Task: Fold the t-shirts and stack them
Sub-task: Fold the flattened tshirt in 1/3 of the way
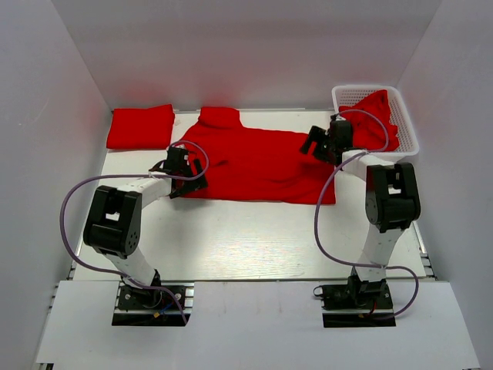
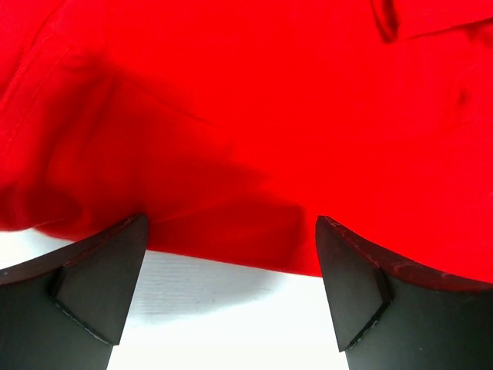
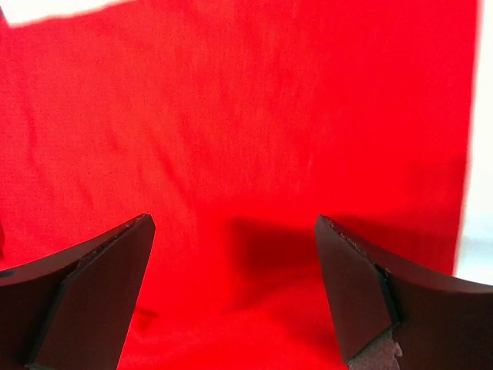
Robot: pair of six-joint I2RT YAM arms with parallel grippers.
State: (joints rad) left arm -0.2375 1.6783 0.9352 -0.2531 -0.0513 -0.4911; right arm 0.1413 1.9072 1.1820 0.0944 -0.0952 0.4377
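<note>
- While both claws are held wide apart with nothing gripped, a spread t-shirt (image 1: 262,162) is seen lying flat on the table (image 1: 246,239), red, long side running left to right.
- The left claw (image 1: 192,176) is positioned low at the spread t-shirt's near-left corner. In the left wrist view the shirt's near hem is seen crossing between the two fingers (image 2: 100,285), with white table just below it. Contact with the cloth cannot be told.
- The right claw (image 1: 314,143) is positioned over the spread t-shirt's right end. In the right wrist view the gap between the fingers (image 3: 92,293) is filled by red cloth, and the shirt's edge is seen at the far right of that view.
- A folded t-shirt (image 1: 140,126) is placed beyond the spread t-shirt's far-left corner, near it, with a narrow strip of table between.
- A third t-shirt (image 1: 377,116) is bunched inside a white mesh basket (image 1: 370,91), located just past the spread t-shirt's far-right corner.
</note>
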